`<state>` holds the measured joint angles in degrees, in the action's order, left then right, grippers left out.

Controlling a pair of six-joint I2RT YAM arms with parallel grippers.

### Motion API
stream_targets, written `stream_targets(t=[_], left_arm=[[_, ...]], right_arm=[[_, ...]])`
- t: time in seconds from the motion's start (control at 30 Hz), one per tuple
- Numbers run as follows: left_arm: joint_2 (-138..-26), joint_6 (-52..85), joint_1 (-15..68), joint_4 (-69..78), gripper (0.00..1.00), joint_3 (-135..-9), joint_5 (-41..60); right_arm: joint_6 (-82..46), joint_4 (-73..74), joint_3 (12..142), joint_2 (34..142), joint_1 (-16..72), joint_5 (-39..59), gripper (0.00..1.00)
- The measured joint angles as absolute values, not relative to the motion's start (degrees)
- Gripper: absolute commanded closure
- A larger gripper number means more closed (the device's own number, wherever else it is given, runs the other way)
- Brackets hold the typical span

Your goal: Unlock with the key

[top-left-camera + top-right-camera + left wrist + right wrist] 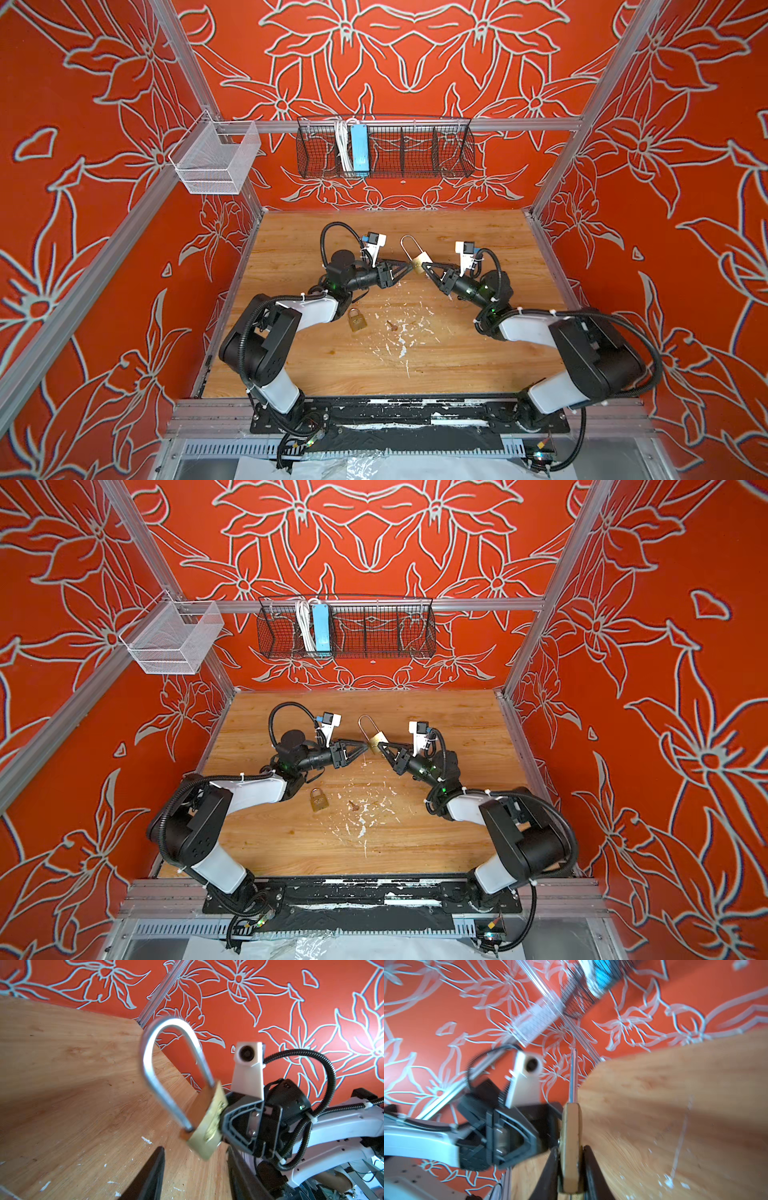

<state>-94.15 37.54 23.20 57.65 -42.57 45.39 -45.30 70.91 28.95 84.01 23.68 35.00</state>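
Note:
A brass padlock [420, 264] [376, 742] with a long silver shackle [153, 1059] hangs above the wooden table [291, 357]. My right gripper [571, 1151] [427, 267] is shut on its body, one finger against each flat face. My left gripper [195, 1153] [408, 266] is open right beside the padlock, with its black fingers [153, 1172] apart and nothing between them. The padlock's lower corner hangs just beyond their tips. A small brown piece [391, 325] [353, 805] lies on the table; it is too small to tell whether it is the key.
A second, smaller brass padlock [356, 320] [318, 800] lies flat on the table near the left arm. White flecks [401, 345] mark the table's middle. A black wire basket [384, 145] hangs on the back rail and a white mesh basket [216, 162] on the left rail.

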Motion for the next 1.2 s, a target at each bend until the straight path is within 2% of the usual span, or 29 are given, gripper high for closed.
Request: stream_targets(t=[0.2, 0.5, 0.83, 1.0, 1.2], left_arm=[[-94.15, 38.41, 23.97, 64.29, 0.49, -42.19, 45.21], [-94.15, 43.33, 24.67, 76.66, 0.46, -41.87, 46.83], [-92.99, 44.34, 26.30, 78.08, 0.46, -41.89, 48.14], [-90.45, 44.38, 27.09, 78.26, 0.50, -41.89, 47.90], [-90.15, 45.12, 27.09, 78.39, 0.61, -41.89, 47.99]], right_arm=[[-45.45, 69.28, 28.95, 76.14, 24.12, 34.22, 1.00], [-41.69, 57.98, 29.02, 66.63, 26.61, 32.38, 1.00], [-37.85, 52.49, 30.39, 65.78, 30.85, 29.15, 1.00], [-37.63, 52.80, 31.51, 67.77, 32.36, 28.91, 1.00], [-37.47, 53.82, 31.99, 68.36, 33.50, 28.47, 1.00]])
